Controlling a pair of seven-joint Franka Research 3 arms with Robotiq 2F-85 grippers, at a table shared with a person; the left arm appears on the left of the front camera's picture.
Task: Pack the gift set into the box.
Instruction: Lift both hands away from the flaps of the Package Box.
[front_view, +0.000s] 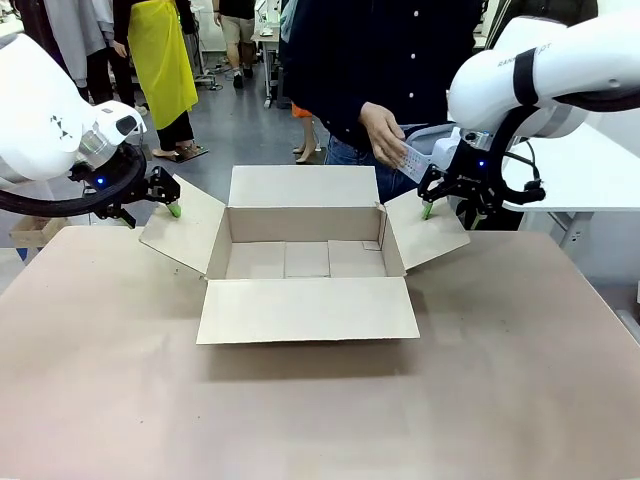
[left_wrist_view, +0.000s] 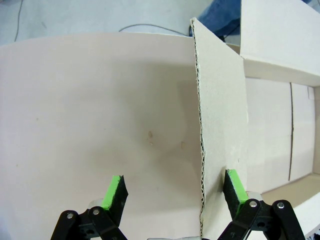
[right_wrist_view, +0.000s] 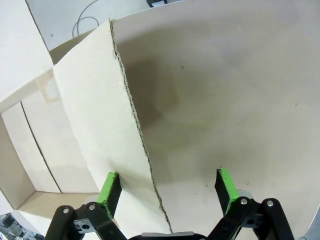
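Note:
The brown cardboard box (front_view: 305, 258) stands open and empty in the middle of the table, its four flaps spread outward. My left gripper (front_view: 172, 208) is open at the outer edge of the left flap (left_wrist_view: 222, 125), and that edge runs between its fingers (left_wrist_view: 114, 192). My right gripper (front_view: 428, 208) is open the same way astride the right flap (right_wrist_view: 100, 130). Behind the box a person's hand (front_view: 383, 133) holds the gift set (front_view: 414, 157), a white perforated basket tilted on edge. My right arm hides most of it, and its contents cannot be made out.
The tan tabletop (front_view: 320, 410) stretches wide in front of the box. The front flap (front_view: 305, 310) lies flat toward me. A white table (front_view: 580, 170) stands at the back right. More people stand far off in the room.

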